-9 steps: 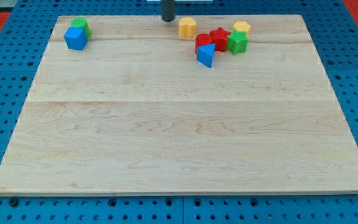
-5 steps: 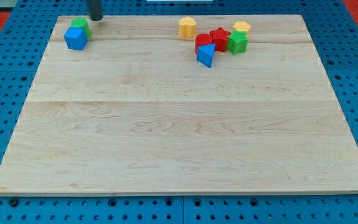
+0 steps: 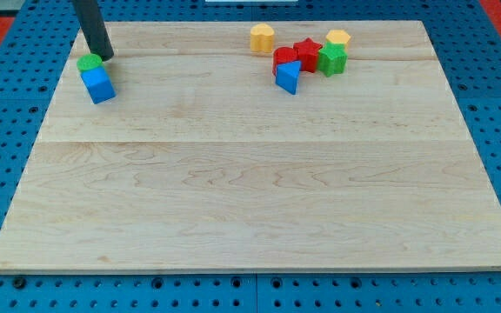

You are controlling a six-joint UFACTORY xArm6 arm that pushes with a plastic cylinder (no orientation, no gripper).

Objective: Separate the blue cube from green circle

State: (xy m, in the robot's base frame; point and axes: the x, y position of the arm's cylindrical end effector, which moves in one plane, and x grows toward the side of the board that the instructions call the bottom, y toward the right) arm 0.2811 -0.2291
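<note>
Now my tip [image 3: 104, 56], no pincer fitted, has swept to upper left, nudging green circle [image 3: 89, 63] and blue cube [image 3: 99, 84] downward, unseparated.

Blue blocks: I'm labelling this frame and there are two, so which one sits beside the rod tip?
The blue cube at the view's left, touching the green circle under my tip; the other blue block sits in the right cluster.

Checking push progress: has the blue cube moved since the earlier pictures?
Yes. The blue cube has slid toward the view's bottom left, away from the wooden board's top edge, the green circle alongside; my tip is behind them.
</note>
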